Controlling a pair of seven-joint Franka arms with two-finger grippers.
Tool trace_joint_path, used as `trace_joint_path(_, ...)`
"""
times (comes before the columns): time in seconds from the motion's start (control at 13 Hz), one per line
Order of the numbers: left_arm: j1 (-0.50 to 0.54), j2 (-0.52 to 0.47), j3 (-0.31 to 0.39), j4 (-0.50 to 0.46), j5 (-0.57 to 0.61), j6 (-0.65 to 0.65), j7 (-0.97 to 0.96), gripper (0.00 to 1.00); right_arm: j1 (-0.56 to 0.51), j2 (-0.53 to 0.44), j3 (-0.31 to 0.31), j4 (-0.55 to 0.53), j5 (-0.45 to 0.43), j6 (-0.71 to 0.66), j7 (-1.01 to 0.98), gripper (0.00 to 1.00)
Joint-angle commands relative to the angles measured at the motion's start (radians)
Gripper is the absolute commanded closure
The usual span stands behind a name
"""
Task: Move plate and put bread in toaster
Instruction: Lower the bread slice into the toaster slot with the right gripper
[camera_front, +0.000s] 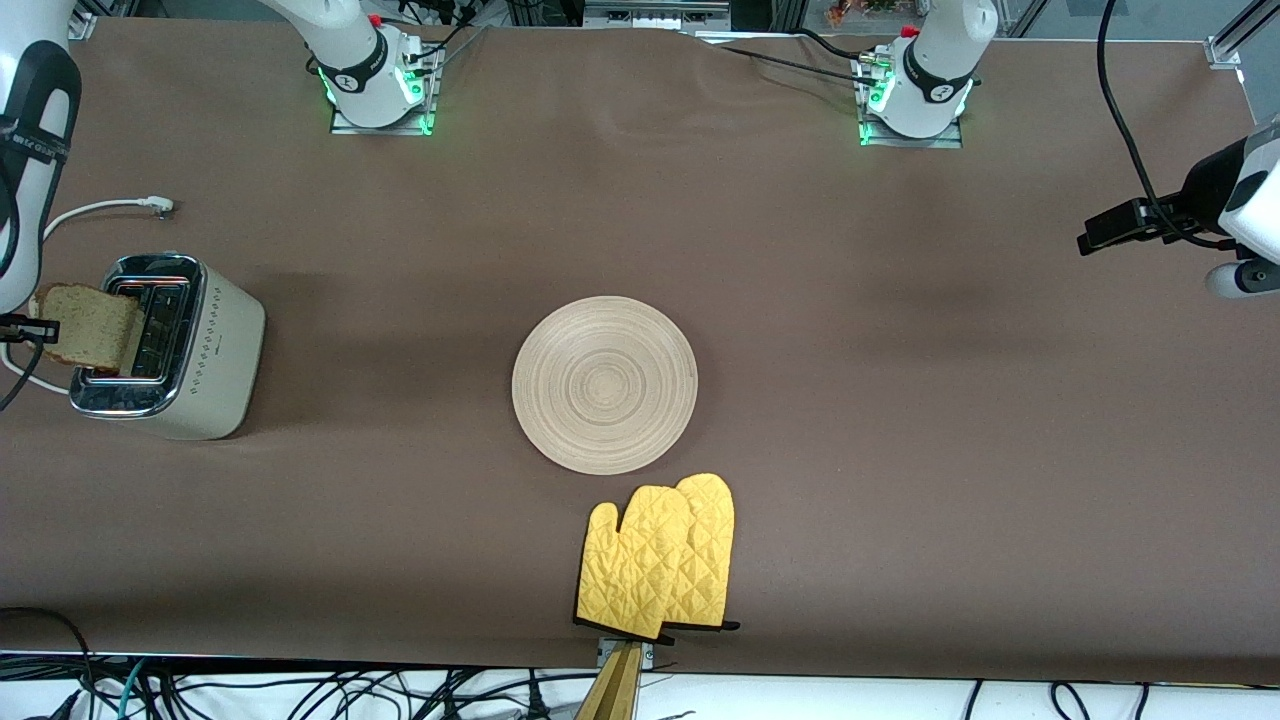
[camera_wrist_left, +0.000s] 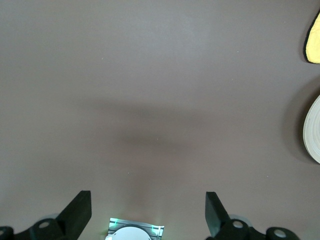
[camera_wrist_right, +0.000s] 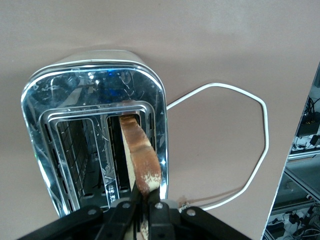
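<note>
At the table's near edge, a pair of yellow quilted oven mitts (camera_front: 658, 560) lies closer to the front camera than the plate (camera_front: 604, 384), just beside its rim. The round, pale wooden plate rests flat at the middle of the brown table (camera_front: 900, 420); the left wrist view catches only its edge (camera_wrist_left: 312, 132) and a corner of a mitt (camera_wrist_left: 313, 45).

Well apart from the plate, toward the right arm's end of the table, stands the cream-white toaster (camera_front: 170, 345), its chrome top (camera_wrist_right: 95, 90) showing two slots. The right gripper (camera_wrist_right: 141, 210) is over the toaster, fingers clamped on the top edge of the bread (camera_front: 88, 325). The slice (camera_wrist_right: 140, 155) hangs upright with its lower end dipping into one of the slots, the one at the toaster's outer side, away from the plate. The toaster's white cord (camera_front: 100, 210) trails across the table farther from the camera than the toaster.

Toward the left arm's end, well away from the plate, the left gripper (camera_wrist_left: 147, 210) waits high over bare table, fingers spread apart and holding nothing.
</note>
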Motion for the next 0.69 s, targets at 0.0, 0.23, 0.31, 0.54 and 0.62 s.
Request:
trace_joint_path(0.0,0.012,0.007,-0.008,0.023,0.026,-0.018,0.005,0.00,-0.007,0.015,-0.001,0.006,0.025,0.012,0.018,1.00)
trace_joint_path(0.23,0.012,0.007,-0.011,0.023,0.026,-0.016,0.004,0.00,-0.004,0.057,0.001,0.002,0.045,0.043,0.018,1.00)
trace_joint_path(0.31,0.012,0.007,-0.011,0.023,0.026,-0.016,0.005,0.00,-0.005,0.066,0.005,0.002,0.056,0.046,0.020,1.00)
trace_joint_path(0.54,0.012,0.007,-0.011,0.023,0.025,-0.016,0.005,0.00,-0.002,0.095,0.007,0.002,0.090,0.057,0.021,0.89)
trace_joint_path(0.62,0.012,0.007,-0.014,0.023,0.021,-0.016,0.005,0.00,-0.002,0.095,0.007,0.002,0.090,0.060,0.023,0.58)
